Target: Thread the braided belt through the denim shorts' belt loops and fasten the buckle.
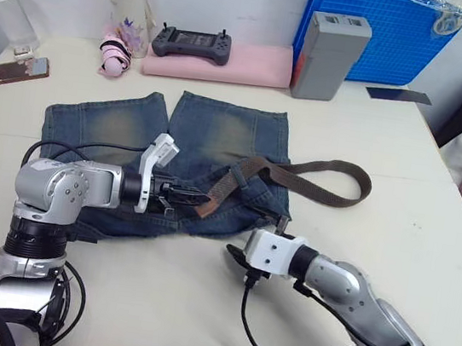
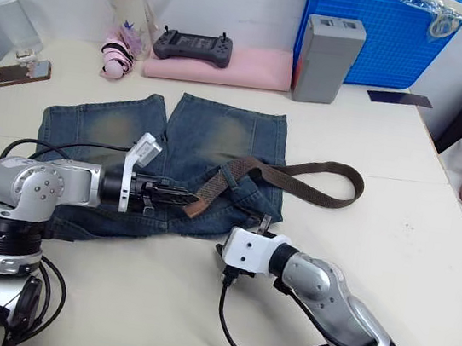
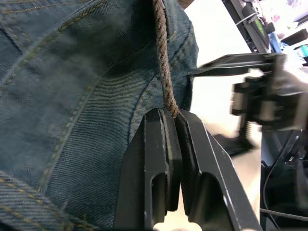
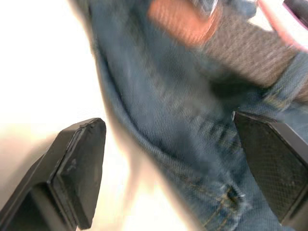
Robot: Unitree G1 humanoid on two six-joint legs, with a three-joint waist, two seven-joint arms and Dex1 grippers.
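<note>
**Two end effectors working at the waistband**

Two of my end effectors are at the near edge of the faded blue denim shorts (image 1: 209, 148), which are lying flat on the white surface (image 1: 404, 163) with the waistband toward me. My left end effector (image 1: 187, 194) is pinching the long dark-brown braided belt (image 1: 299, 178) near its tan leather tip (image 1: 206, 206), its black fingers (image 3: 163, 159) pressed together on the woven strap just over the waistband. From there the belt is running up across the right leg of the shorts, looping out onto the bare surface to the right and curving back toward the denim. My right end effector (image 1: 239, 256) is moving just beside the waistband's right corner, its two black fingers (image 4: 79, 163) spread wide apart with nothing between them, the denim edge lying in front of them. I cannot make out the buckle or individual belt loops.
</note>
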